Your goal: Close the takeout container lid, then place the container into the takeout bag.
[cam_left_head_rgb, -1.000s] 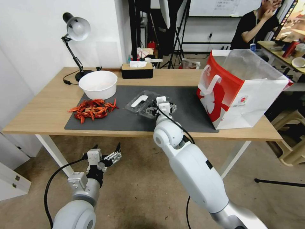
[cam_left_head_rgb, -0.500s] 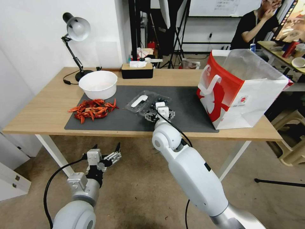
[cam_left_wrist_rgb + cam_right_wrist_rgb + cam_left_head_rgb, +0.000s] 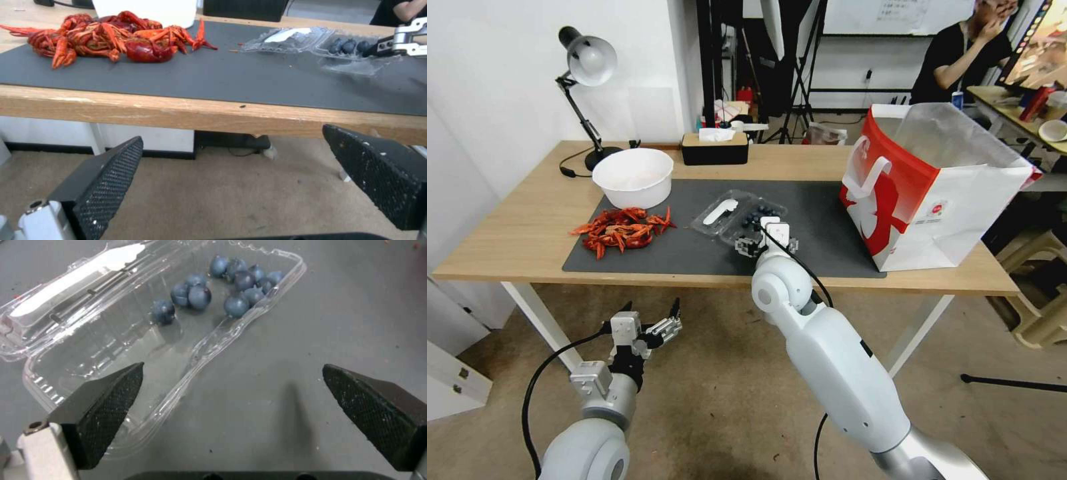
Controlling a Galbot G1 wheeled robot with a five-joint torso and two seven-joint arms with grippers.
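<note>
**Right gripper spread over the open container**

Jaws of the right gripper [image 3: 233, 400] wide apart, holding nothing. One pad [image 3: 106, 406] hanging over the near corner of the container [image 3: 178, 340], the other above bare mat [image 3: 347, 306] just beside the container's long rim; contact with the plastic cannot be told. Seen from the head, right gripper [image 3: 767, 243] at the container's near end, arm reaching in from the table's front edge.

Container [image 3: 746, 220] lying open and flat on the mat [image 3: 814, 233], two halves side by side. Berries [image 3: 231, 283] bunched in the half nearer the gripper, mostly toward its far end. Lid [image 3: 75, 296] folded back to the robot's left of the hinge, white label [image 3: 80, 276] face up.

Relative to the container: bag [image 3: 934, 187] well apart on the robot's right, upright at the mat's right edge, mouth open, liner [image 3: 954, 133] standing above the rim. Crayfish [image 3: 620, 230] heaped on the robot's left, near the mat's left end. Bowl [image 3: 632, 177] behind the crayfish. Tissue box [image 3: 715, 148] farther back on the table [image 3: 520, 227], beyond the mat. Lamp [image 3: 586, 80] at the far left corner.

Left gripper [image 3: 650, 319] at about table height, well short of the container, jaws spread and empty; through its wrist camera, container [image 3: 320, 43] beyond the table edge with the right gripper [image 3: 402, 43] at its end.
</note>
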